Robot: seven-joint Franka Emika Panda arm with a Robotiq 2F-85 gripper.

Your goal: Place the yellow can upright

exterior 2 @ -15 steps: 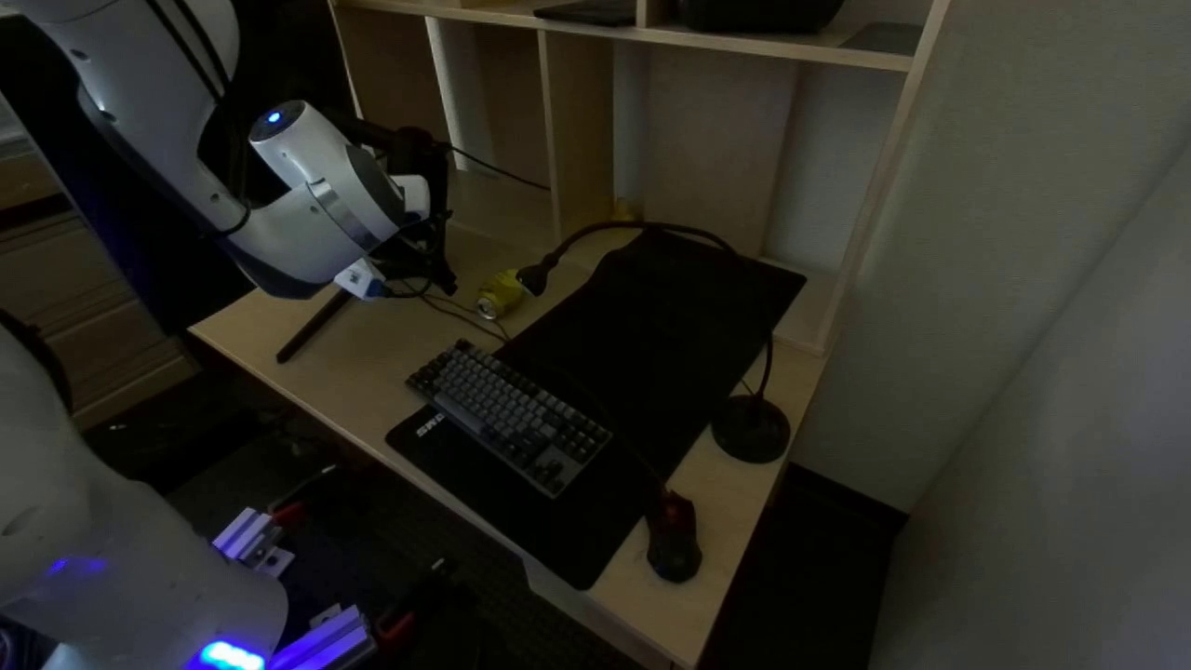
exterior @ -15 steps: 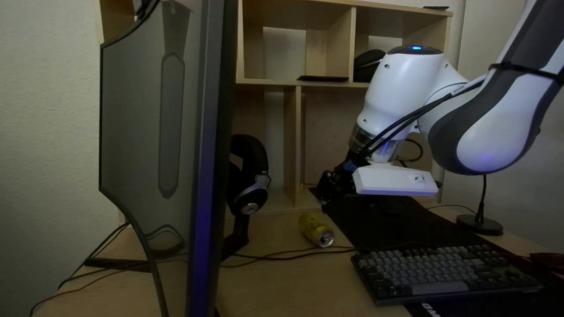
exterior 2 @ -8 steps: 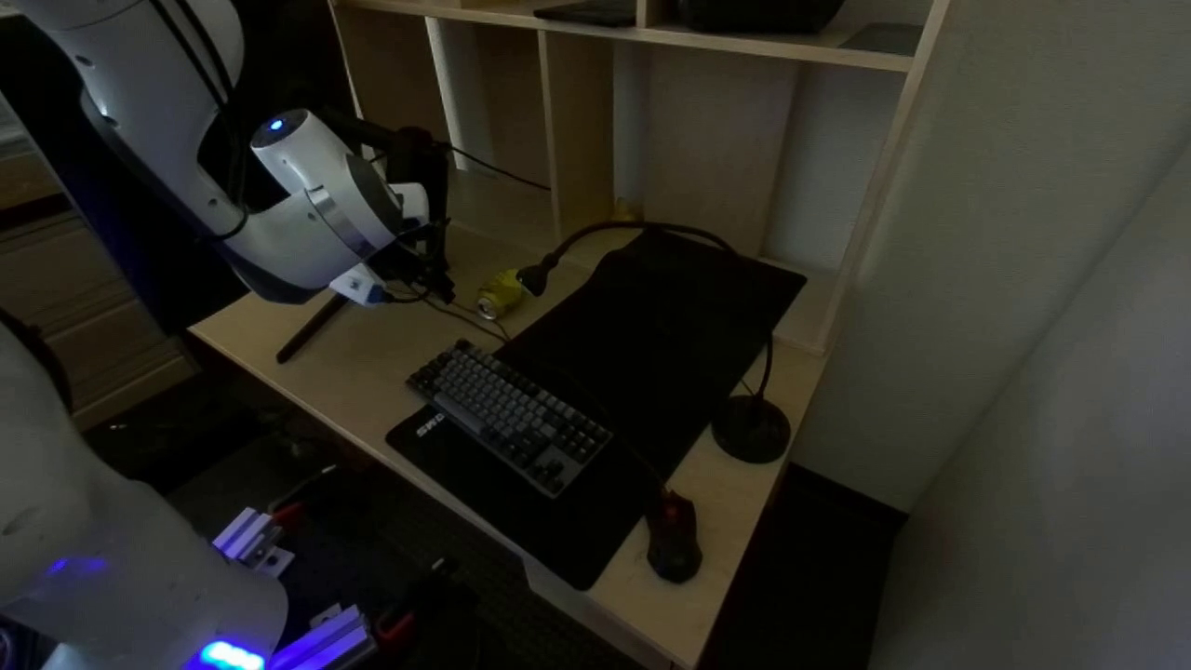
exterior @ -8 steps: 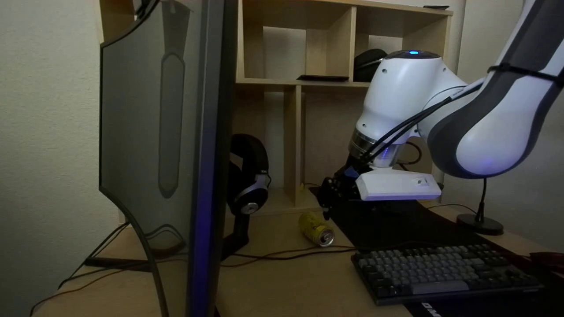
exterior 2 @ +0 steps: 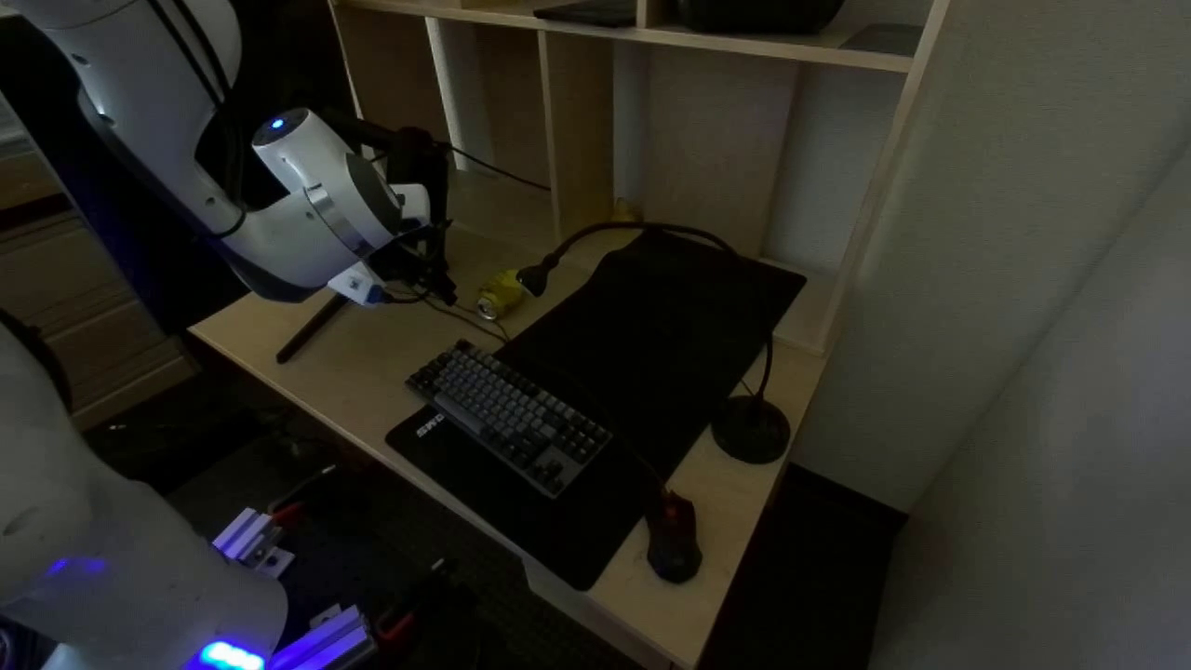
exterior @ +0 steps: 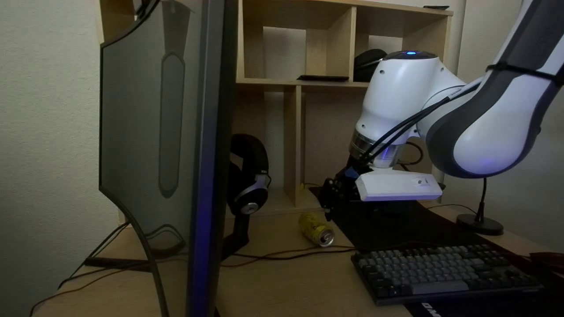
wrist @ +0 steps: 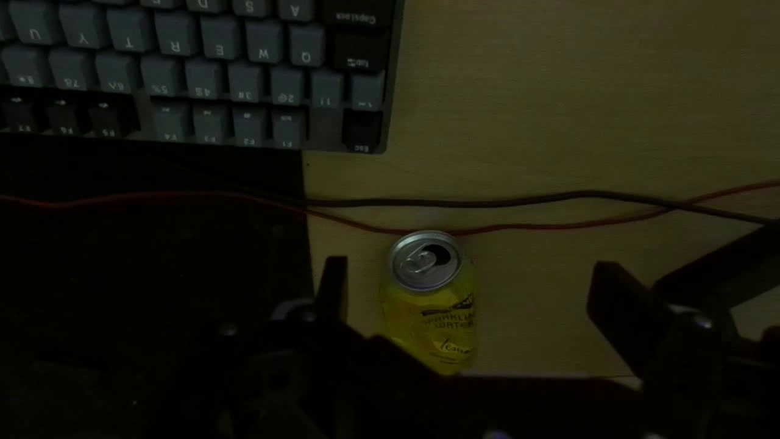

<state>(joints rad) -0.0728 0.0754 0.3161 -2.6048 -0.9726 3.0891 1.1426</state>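
Observation:
The yellow can [exterior: 313, 230] lies on its side on the desk, its silver lid end towards the keyboard. It also shows in an exterior view [exterior 2: 501, 295], partly behind the gooseneck head. In the wrist view the can [wrist: 429, 323] sits between the two spread fingers, nearer the left one, with its lower end hidden by the gripper body. My gripper [wrist: 470, 266] is open and holds nothing. In an exterior view the gripper [exterior: 328, 215] is above and beside the can, apart from it. It is dark and hard to make out in an exterior view [exterior 2: 448, 290].
Thin cables [wrist: 506, 227] run past the can's lid end. A keyboard [exterior: 445, 270] lies on a black mat [exterior 2: 651, 326]. A monitor [exterior: 150, 119], headphones [exterior: 255, 193] on a stand and a wooden shelf [exterior: 292, 145] stand around. A gooseneck stand [exterior 2: 750, 428] arches over the mat.
My gripper has come down a little towards the can over the last second, mostly in the first half. It has hardly moved since. The can has not moved.

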